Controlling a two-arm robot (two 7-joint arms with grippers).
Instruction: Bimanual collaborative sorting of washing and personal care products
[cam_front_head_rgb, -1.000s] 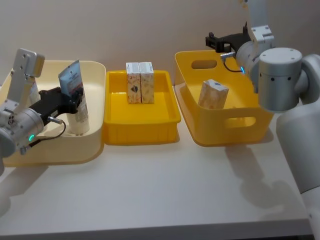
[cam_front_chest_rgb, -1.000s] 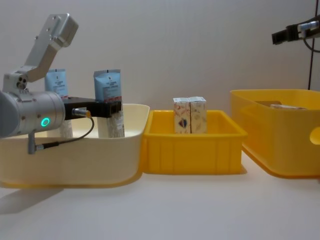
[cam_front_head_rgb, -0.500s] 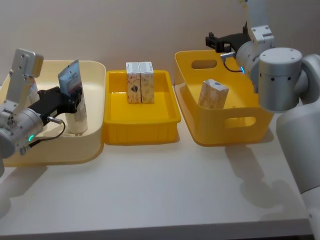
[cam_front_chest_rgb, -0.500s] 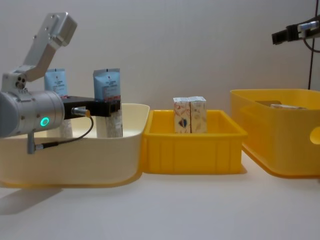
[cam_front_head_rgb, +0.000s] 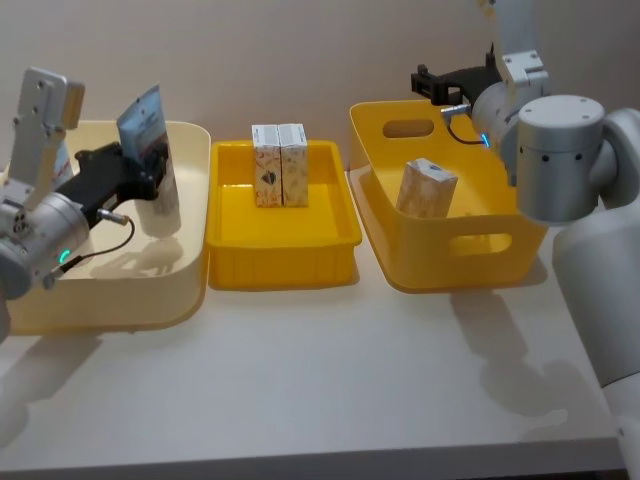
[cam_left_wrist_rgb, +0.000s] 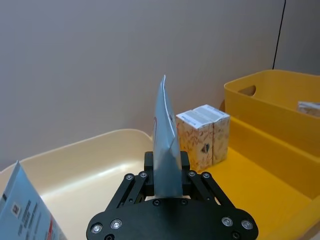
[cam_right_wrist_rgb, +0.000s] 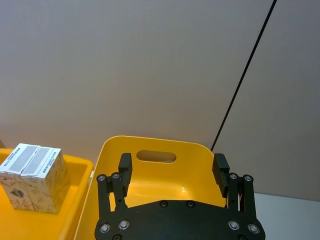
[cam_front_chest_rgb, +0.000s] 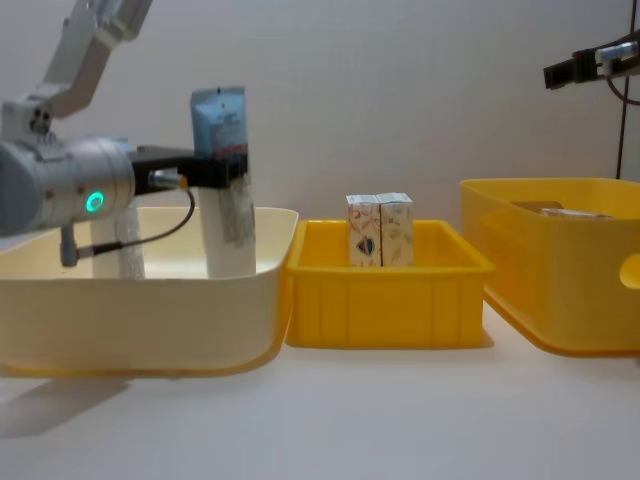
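Head view, left gripper (cam_front_head_rgb: 150, 165): over the cream bin (cam_front_head_rgb: 120, 312) at the left of the worktop (cam_front_head_rgb: 330, 380); fingers closed on a tube (cam_front_head_rgb: 165, 205), gripping it just below its blue top.
Head view, tube: upright with a slight lean, lower end within the bin's walls; contact with the bin floor cannot be told.
Head view, pair of cartons (cam_front_head_rgb: 279, 165): upright, side by side and touching, at the back of the yellow tray (cam_front_head_rgb: 280, 268) in the middle.
Head view, single carton (cam_front_head_rgb: 427, 188): tilted inside the yellow bin (cam_front_head_rgb: 450, 255) on the right.
Head view, right gripper (cam_front_head_rgb: 430, 82): held above the back rim of the yellow bin, touching nothing.
Chest view, tube: blue top and white body stand above the cream bin's rim, clamped in the left gripper; lower end hidden behind the bin wall.
Chest view, second tube (cam_front_chest_rgb: 130, 258): upright in the cream bin behind the left arm, apart from the held tube.
Chest view, right gripper: high at the upper right, well above the yellow bin.
Left wrist view, tube: seen edge-on between the two fingers, which press on its flat sides; pair of cartons beyond it in the yellow tray.
Right wrist view, right gripper: fingers spread apart with nothing between them; the yellow bin's handle slot lies beyond them, pair of cartons in the neighbouring tray.
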